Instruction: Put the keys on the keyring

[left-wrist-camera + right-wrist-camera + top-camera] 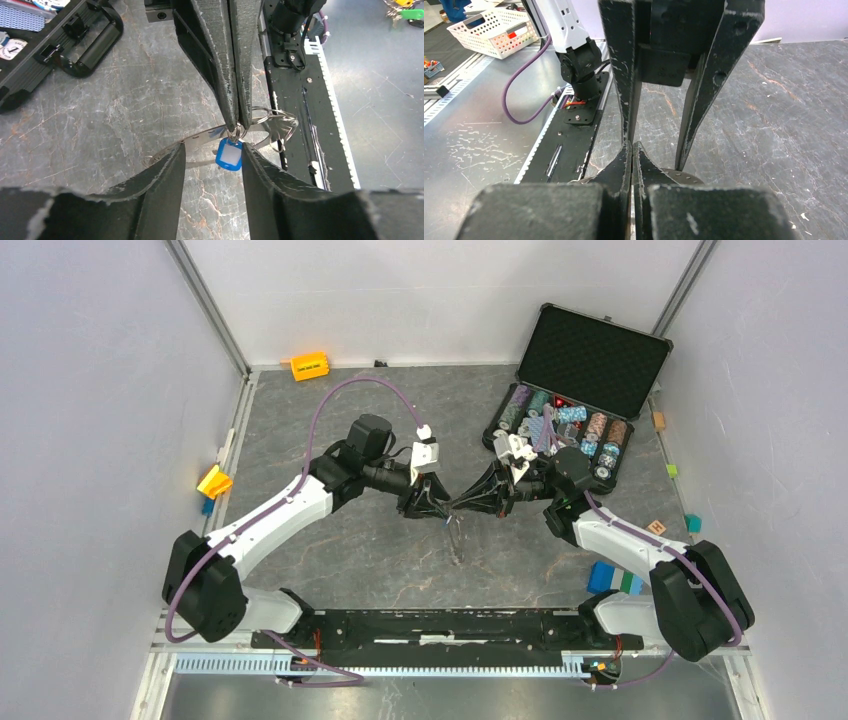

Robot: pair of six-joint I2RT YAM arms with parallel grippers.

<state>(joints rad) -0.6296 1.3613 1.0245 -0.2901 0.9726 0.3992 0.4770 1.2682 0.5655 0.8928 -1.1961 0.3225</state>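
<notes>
Over the middle of the table my two grippers meet tip to tip. The right gripper [462,503] is shut, pinching the keyring [195,141], a flat grey metal band that curves down toward the table. Right at its fingertips [236,122] hangs a blue-headed key tag [229,155] on small wire rings. More silvery wire rings bunch just behind. My left gripper [212,150] is open, its fingers on either side of the tag and band, gripping nothing. In the right wrist view, the shut right gripper [632,145] has the band [684,176] showing beneath it.
An open black case of poker chips [575,390] stands at the back right. Small blocks lie around the edges: orange [309,366], yellow [214,482], blue-green [615,580]. The black base rail [450,625] runs along the near edge.
</notes>
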